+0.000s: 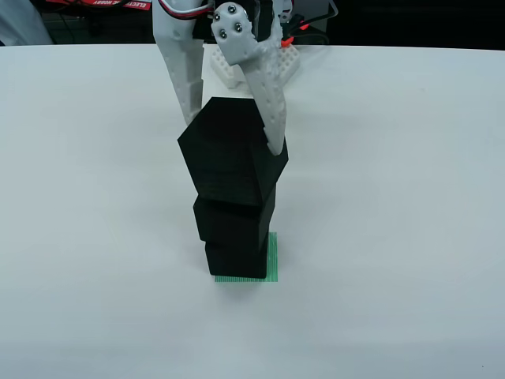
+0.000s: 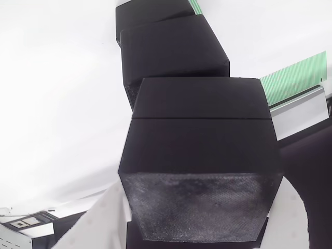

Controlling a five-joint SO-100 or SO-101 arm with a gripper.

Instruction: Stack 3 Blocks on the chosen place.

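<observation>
**Inspector:** Item under review: the top matte black cube (image 1: 231, 158), centre of the front view, held between the white two-finger gripper (image 1: 233, 130). The fingers close on its left and right faces. It sits over the middle matte black cube (image 1: 233, 219), which stands on the bottom matte black cube (image 1: 237, 259), itself on the flat green striped square patch (image 1: 271, 260) at lower centre.

**Supervisor:** Is the top one seated?

**Inspector:** Probably, though from the front I cannot confirm full contact; its lower edge meets the middle cube, yet it looks turned relative to the two below. In the view that rides on the gripper, the held cube (image 2: 199, 166) occupies the centre, and the stack under it runs toward the upper left, not squarely beneath.

**Supervisor:** Risk?

**Inspector:** In my judgement, a twisted or offset placement could let the cube tip when released. A finger dragging on a face while opening could push the whole column over. The lower two also appear slightly misaligned, which reduces the margin.

**Supervisor:** Surroundings?

**Inspector:** White tabletop (image 1: 394, 237), bare around the stack. A white perforated mounting base (image 1: 229, 71) lies at upper centre behind the arm, well apart. Nothing obstructs a retreat.
</observation>
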